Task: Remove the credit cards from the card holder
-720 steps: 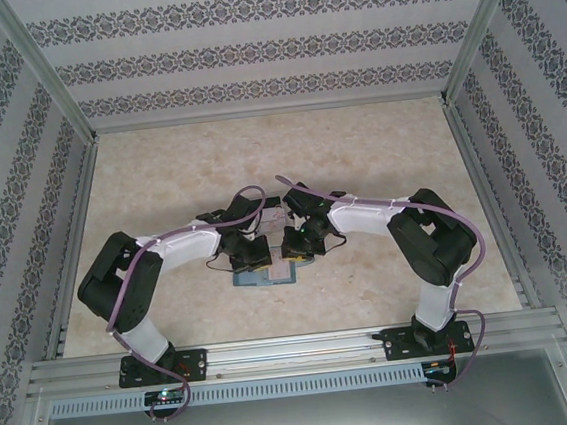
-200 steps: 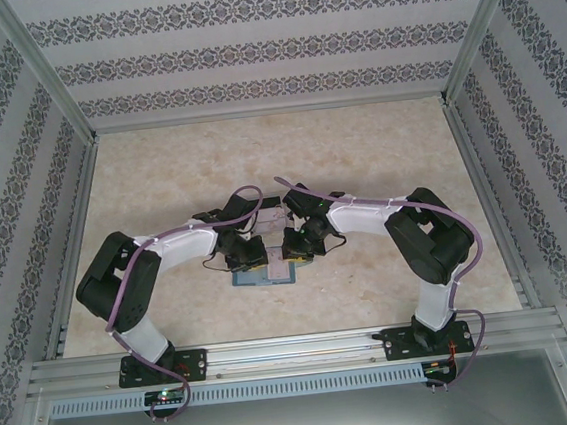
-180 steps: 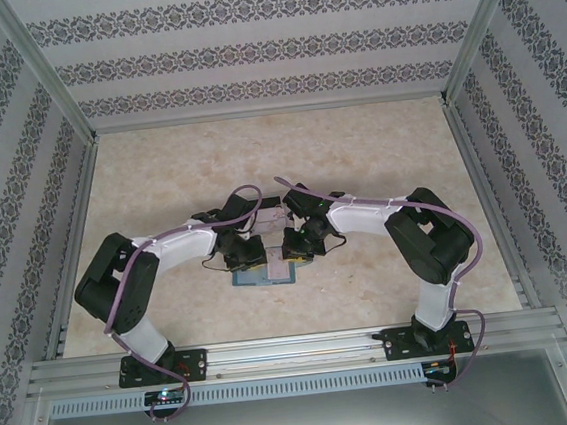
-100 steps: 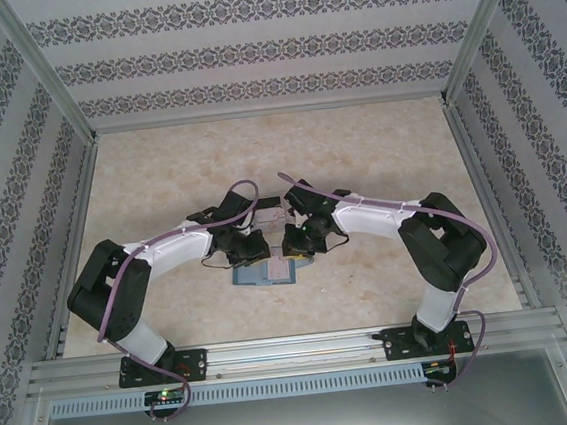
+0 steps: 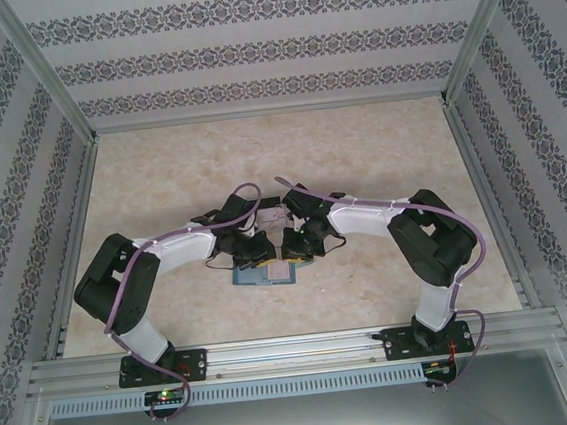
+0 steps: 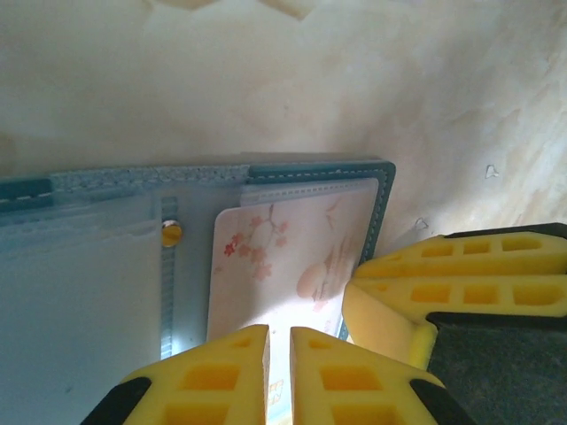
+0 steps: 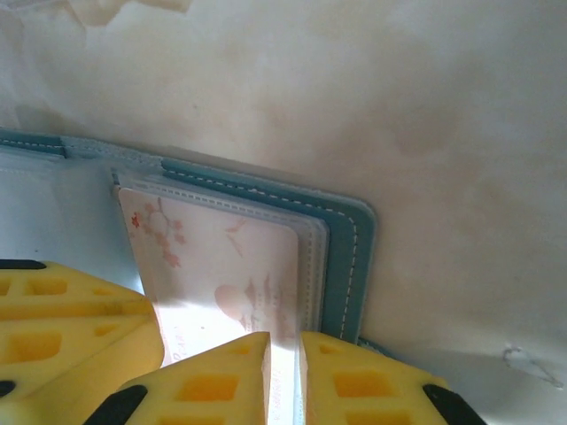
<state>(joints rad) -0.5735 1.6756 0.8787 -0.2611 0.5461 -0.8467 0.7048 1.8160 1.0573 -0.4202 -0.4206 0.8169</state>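
The card holder (image 5: 257, 276) lies open on the table between the two arms, teal-edged (image 6: 319, 168) (image 7: 341, 257) with grey-blue inner panels. A pale credit card (image 6: 292, 248) (image 7: 221, 266) printed with pink blossoms lies flat in its right panel, a light patch (image 5: 280, 270) from above. My left gripper (image 6: 279, 332) (image 5: 257, 256) points down at the card's far half, jaws almost together with a thin slit. My right gripper (image 7: 285, 338) (image 5: 293, 253) stands beside it at the card's right edge, equally narrow. Its fingers (image 6: 443, 292) crowd the left wrist view.
A small gold snap (image 6: 171, 234) sits on the holder's spine. A pale clear object (image 5: 272, 217) rests just behind the grippers. The marble tabletop (image 5: 288, 152) stretches back to patterned walls, and aluminium rails (image 5: 297, 350) run along the near edge.
Half a second ago both arms' elbows had swung outward; they are back where they were a second ago. Both grippers stayed over the holder's right panel, jaws unchanged.
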